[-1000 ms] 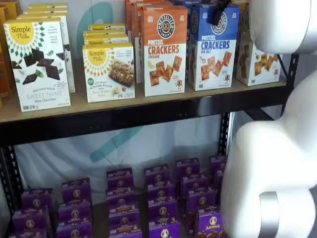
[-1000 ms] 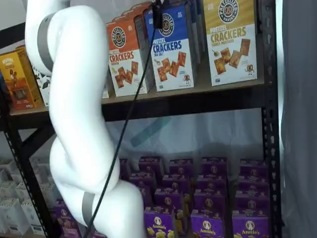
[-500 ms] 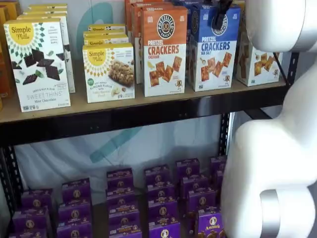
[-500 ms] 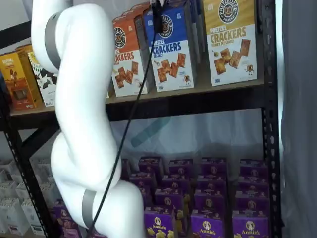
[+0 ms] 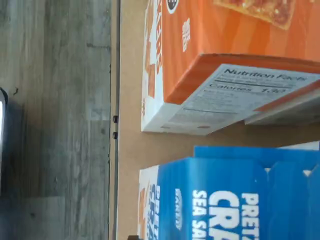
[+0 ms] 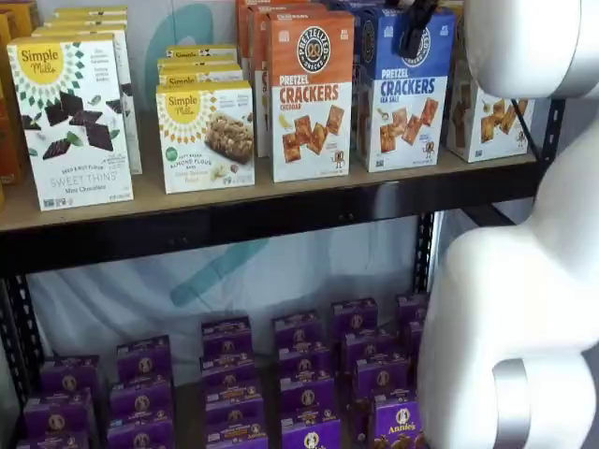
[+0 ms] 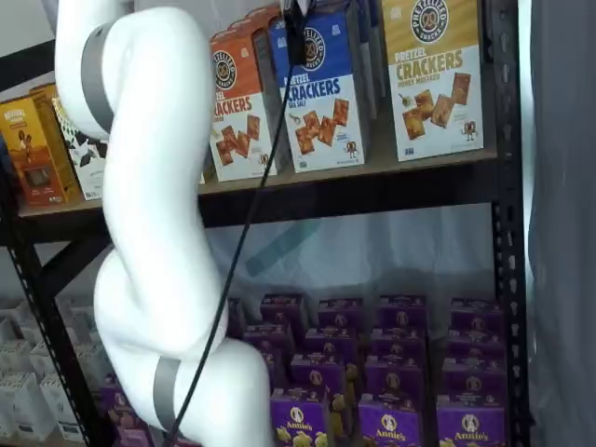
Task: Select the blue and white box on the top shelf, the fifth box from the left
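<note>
The blue and white box stands upright on the top shelf, long axis vertical, printed face turned out toward the front of the shelf. The orange cheddar carton sits just beside it, a narrow gap between them, and the yellow-topped carton stands on its other side. The end effector hangs in front of the blue and white box's upper part, black fingers over the round logo; they show side-on, but the jaws stand wide and hold nothing. In the wrist view the blue and white box and the orange carton lie close alongside.
</note>
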